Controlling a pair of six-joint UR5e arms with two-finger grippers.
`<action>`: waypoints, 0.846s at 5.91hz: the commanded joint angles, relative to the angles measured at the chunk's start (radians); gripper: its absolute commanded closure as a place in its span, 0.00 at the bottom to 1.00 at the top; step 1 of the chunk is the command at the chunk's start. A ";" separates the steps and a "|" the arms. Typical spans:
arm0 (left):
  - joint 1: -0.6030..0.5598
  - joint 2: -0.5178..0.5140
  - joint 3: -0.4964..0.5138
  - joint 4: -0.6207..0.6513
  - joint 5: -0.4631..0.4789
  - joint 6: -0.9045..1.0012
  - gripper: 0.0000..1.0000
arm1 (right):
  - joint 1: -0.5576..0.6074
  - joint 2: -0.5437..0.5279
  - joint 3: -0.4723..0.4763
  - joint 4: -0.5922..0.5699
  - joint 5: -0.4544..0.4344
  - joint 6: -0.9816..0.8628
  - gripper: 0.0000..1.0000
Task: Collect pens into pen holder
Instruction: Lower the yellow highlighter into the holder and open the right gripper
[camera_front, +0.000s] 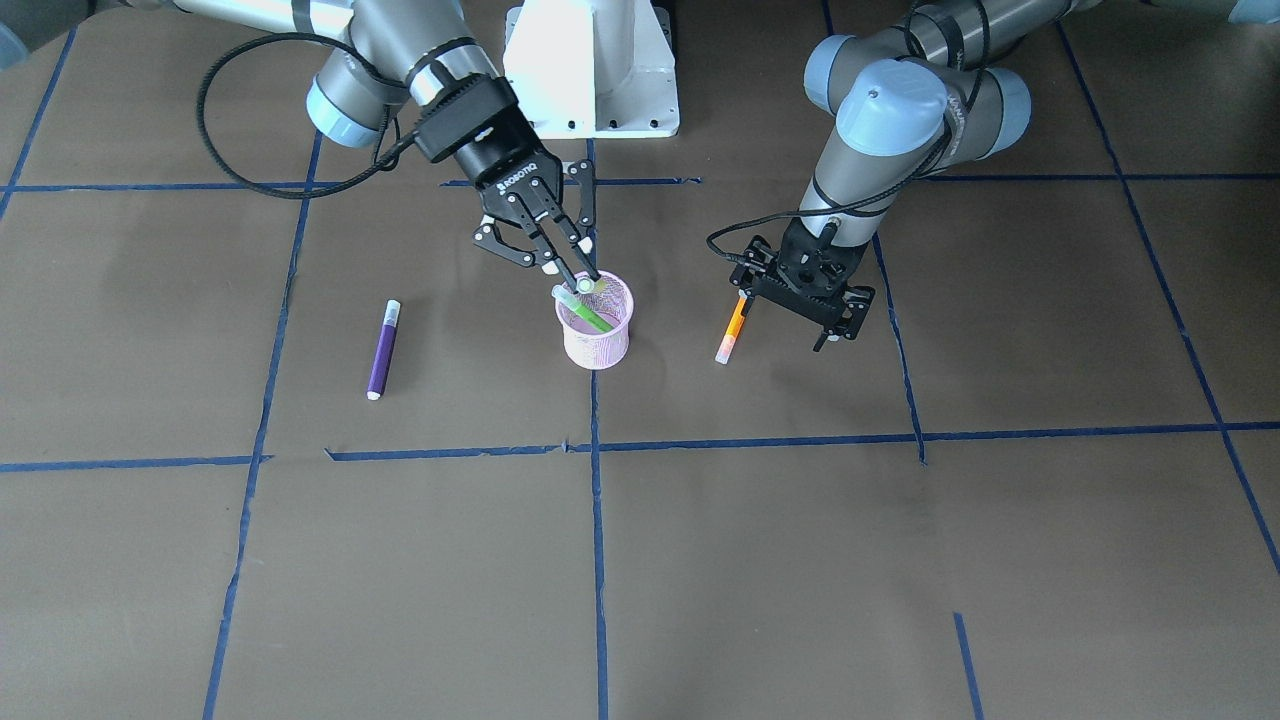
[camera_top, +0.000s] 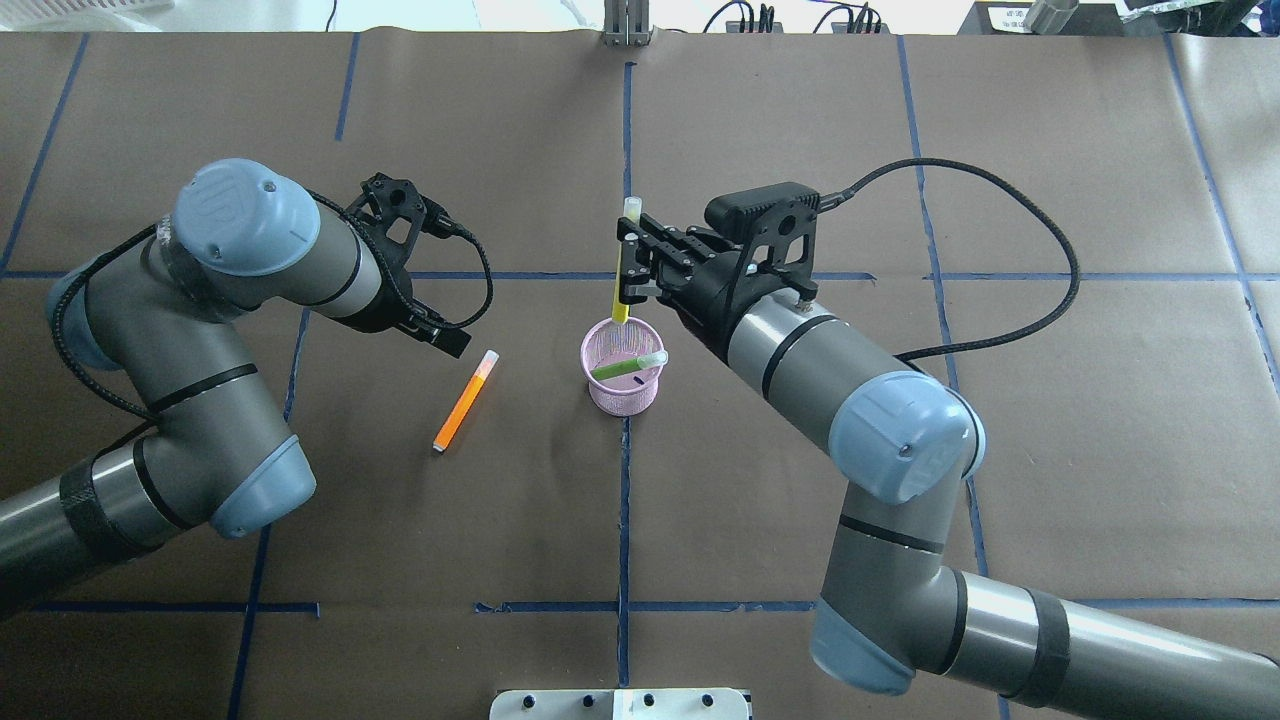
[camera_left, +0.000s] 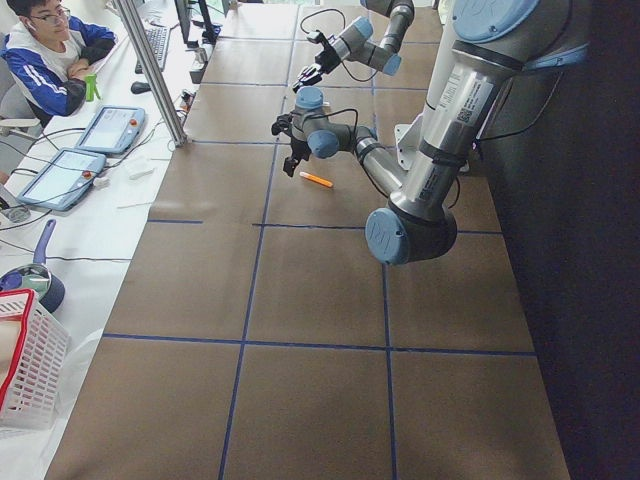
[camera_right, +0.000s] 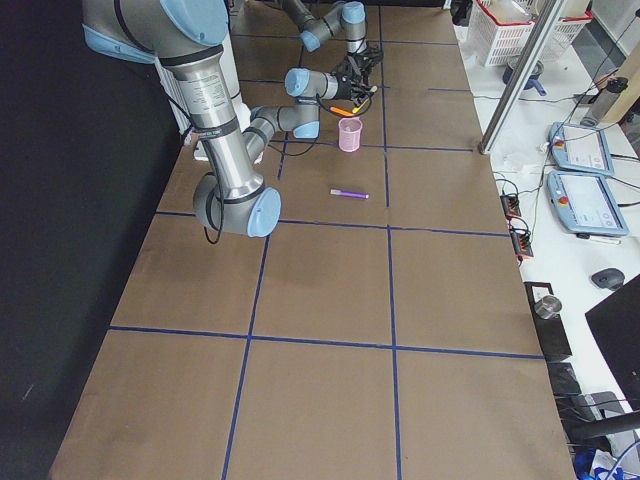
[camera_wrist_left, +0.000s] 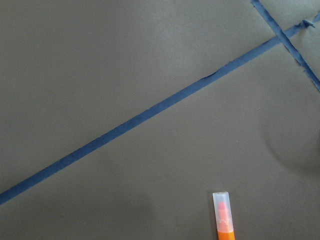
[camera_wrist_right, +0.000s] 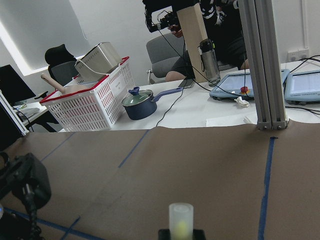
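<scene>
Brown-papered tabletop (camera_front: 760, 560). Right pincer (camera_front: 583, 276) clamped on tilted yellow pen (camera_top: 621, 308) over pen holder (camera_front: 597, 345) far rim; centre it, lower, then release.

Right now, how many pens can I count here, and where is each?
4. A green pen leans inside the pink holder; a yellow pen is held tilted in the right hand above it; an orange pen and a purple pen lie on the table.

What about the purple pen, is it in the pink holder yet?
No, the purple pen lies flat on its own, well apart from the pen holder.
</scene>
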 joint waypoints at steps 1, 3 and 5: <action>0.001 0.002 -0.001 0.000 -0.004 0.000 0.00 | -0.043 0.005 -0.024 -0.019 -0.045 -0.044 1.00; 0.001 0.005 -0.001 -0.003 -0.004 0.000 0.00 | -0.067 0.003 -0.066 -0.018 -0.056 -0.087 1.00; 0.001 0.007 -0.001 -0.004 -0.002 0.000 0.00 | -0.067 0.002 -0.089 -0.018 -0.057 -0.087 0.95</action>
